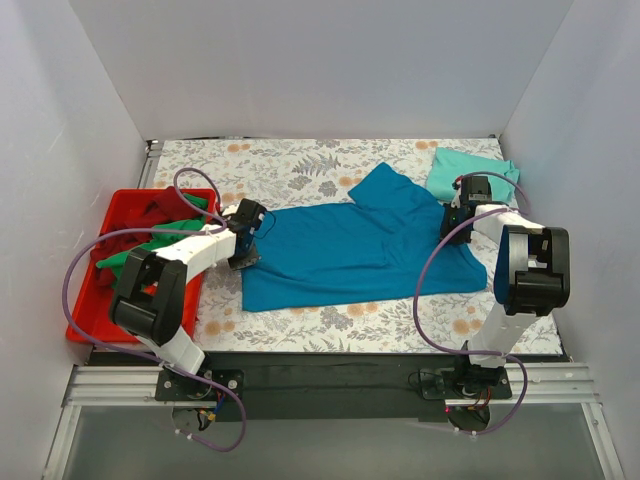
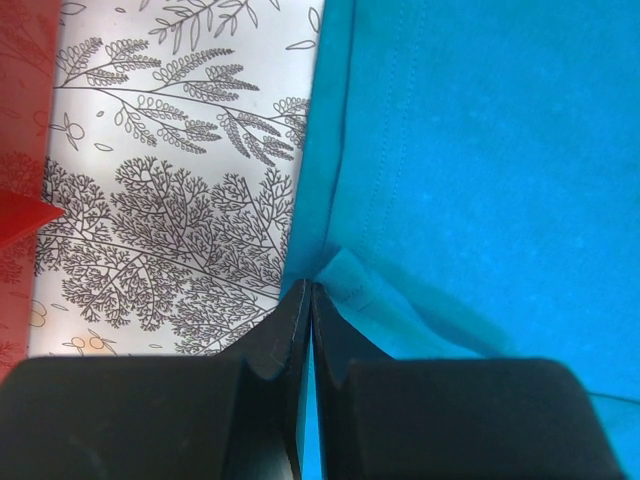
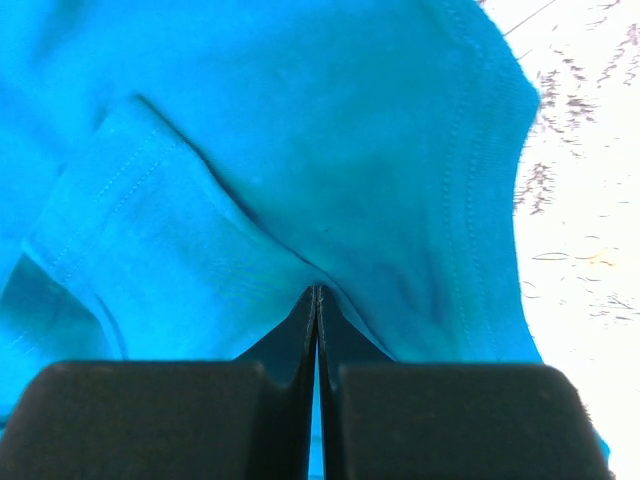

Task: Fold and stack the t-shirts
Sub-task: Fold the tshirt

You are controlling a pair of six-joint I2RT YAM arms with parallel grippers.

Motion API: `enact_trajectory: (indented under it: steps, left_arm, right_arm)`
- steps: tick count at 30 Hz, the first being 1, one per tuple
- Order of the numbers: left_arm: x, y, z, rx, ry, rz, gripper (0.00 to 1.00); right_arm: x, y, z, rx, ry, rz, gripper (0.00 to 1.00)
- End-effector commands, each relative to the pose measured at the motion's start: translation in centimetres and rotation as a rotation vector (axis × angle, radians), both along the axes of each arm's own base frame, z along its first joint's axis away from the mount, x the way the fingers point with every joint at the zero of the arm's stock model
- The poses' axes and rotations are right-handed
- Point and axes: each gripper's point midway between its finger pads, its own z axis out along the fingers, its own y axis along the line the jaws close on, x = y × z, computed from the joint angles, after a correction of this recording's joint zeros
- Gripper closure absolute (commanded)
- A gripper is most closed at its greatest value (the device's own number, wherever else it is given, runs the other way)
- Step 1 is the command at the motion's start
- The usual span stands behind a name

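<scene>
A deep blue t-shirt lies spread across the middle of the floral table, one sleeve pointing to the far side. My left gripper is shut on its left hem; in the left wrist view the gripper pinches the cloth at the edge. My right gripper is shut on the shirt's right end near the collar; in the right wrist view the gripper pinches the cloth. A pale mint green t-shirt lies folded at the far right. Bright green and dark red shirts lie in the tray.
A red plastic tray stands at the left edge, and its corner shows in the left wrist view. White walls close in the table on three sides. The floral tablecloth shows beyond the blue shirt.
</scene>
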Motion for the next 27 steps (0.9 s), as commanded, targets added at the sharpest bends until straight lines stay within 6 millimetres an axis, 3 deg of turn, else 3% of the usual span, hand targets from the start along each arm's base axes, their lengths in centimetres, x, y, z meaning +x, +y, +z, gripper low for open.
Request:
enact_trajectory:
  steps: [1, 7, 12, 14, 15, 18, 23, 27]
  left_arm:
    - [0.3, 1.1, 1.0, 0.035, -0.036, 0.021, 1.0]
    - [0.2, 1.3, 1.2, 0.041, -0.038, 0.025, 1.0]
    - [0.4, 0.9, 1.2, 0.025, -0.032, 0.015, 1.0]
    - [1.0, 0.6, 1.6, 0.015, -0.041, 0.007, 0.89]
    - [1.1, 0.5, 1.9, 0.011, -0.041, 0.004, 0.7]
    - [2.0, 0.1, 3.3, -0.002, -0.071, -0.001, 0.42]
    - [2.7, -1.3, 5.7, -0.037, -0.123, -0.025, 0.35]
    - [2.1, -4.3, 6.3, -0.061, -0.137, -0.076, 0.32]
  right_arm:
    - [0.1, -2.1, 0.2, -0.089, 0.015, -0.039, 0.99]
    - [0.2, -2.7, 0.3, -0.101, 0.015, -0.06, 0.99]
    - [0.3, -2.2, 0.5, -0.068, 0.011, -0.045, 0.99]
    - [0.4, -1.9, 0.7, -0.053, 0.005, -0.036, 0.99]
    - [0.5, -1.2, 1.0, -0.019, -0.003, -0.018, 0.92]
    - [0.8, -0.3, 2.5, 0.024, -0.045, 0.014, 0.71]
    - [0.8, 1.0, 5.9, 0.071, -0.129, 0.047, 0.6]
    - [-0.4, 2.2, 7.4, 0.086, -0.166, 0.059, 0.57]
